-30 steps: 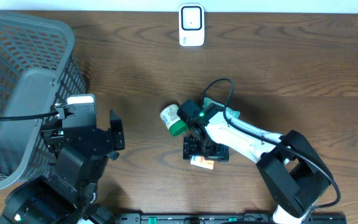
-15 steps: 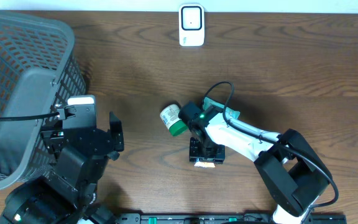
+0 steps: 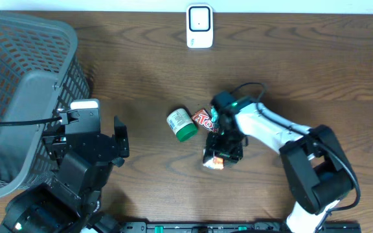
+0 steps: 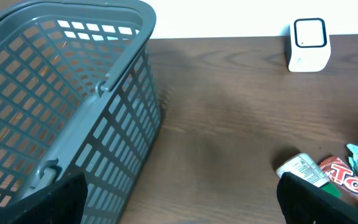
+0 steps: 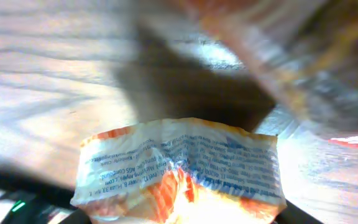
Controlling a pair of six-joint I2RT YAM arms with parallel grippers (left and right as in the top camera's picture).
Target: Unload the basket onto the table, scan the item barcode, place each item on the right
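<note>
"Where was the snack packet [image 3: 214,162]?"

"Clamped in my right hand [image 3: 225,152], over the worktop [image 3: 303,65] near the green-capped jar [image 3: 181,124]. My left hand [image 3: 120,137] stood wide apart beside the basket [image 3: 24,97]."

**Overhead view:** fixed above the wooden table [image 3: 141,58], looking straight down and far enough off to take in the whole working area.

**Left wrist view:** set well above the tabletop, angled down and across it to the far wall. It shares the basket [image 4: 61,93], the white scanner [image 4: 307,43] and the small bottle [image 4: 300,169] with the overhead view.

**Right wrist view:** extremely close and partly blurred, with a snack packet [image 5: 179,168] across its lower middle. The overhead view shows the same packet near the bottle.
</note>
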